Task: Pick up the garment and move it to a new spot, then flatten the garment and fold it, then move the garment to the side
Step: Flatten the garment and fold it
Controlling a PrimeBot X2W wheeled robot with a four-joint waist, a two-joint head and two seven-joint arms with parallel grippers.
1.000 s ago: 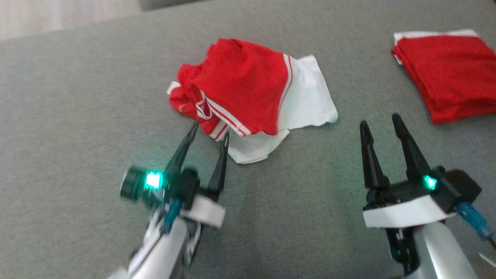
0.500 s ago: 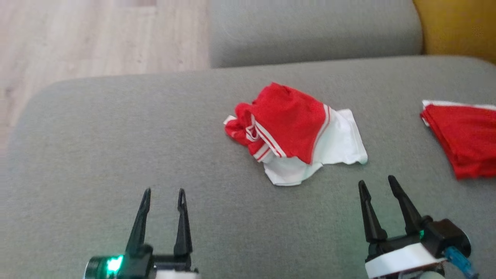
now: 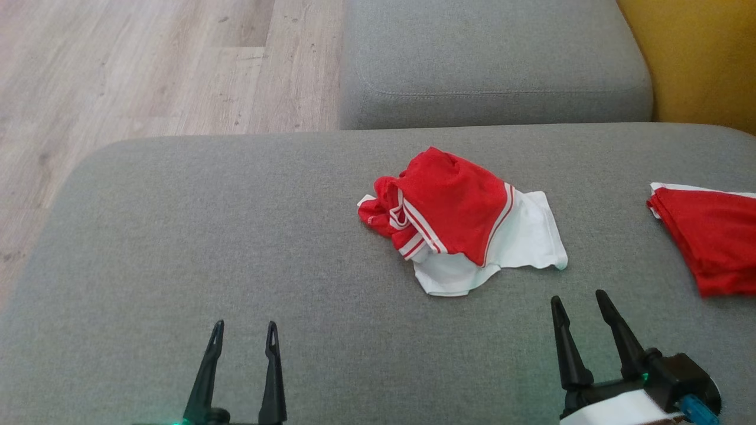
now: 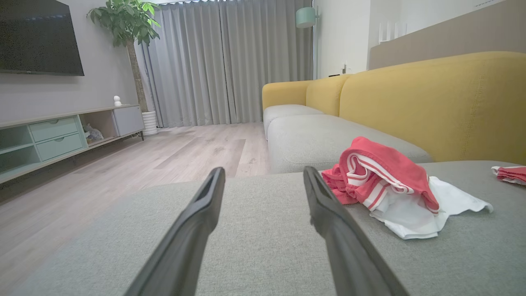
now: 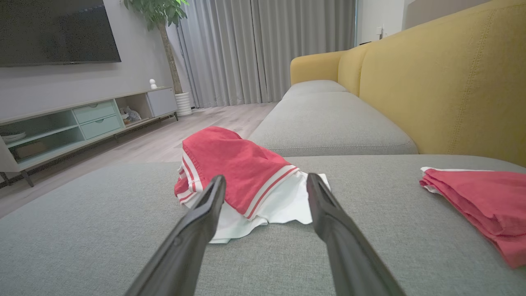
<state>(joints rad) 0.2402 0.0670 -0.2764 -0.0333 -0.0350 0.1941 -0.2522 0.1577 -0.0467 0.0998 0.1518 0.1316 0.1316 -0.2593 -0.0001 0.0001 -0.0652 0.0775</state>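
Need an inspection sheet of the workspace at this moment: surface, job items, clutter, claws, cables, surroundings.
Surface: grey sofa cushion, flat fabric top.
Job's things: red-and-white garment, crumpled in a heap near the cushion's middle, not flattened or folded.
Clutter: folded red cloth at the cushion's right side, apart from the garment.
Claws: left claw open, empty, short of the garment; right claw open, empty, just short of its white hem.
Cables: blue cable behind the right claw, clear of the garment.
Surroundings: wood floor, yellow backrest, TV, cabinet, plant, curtains.
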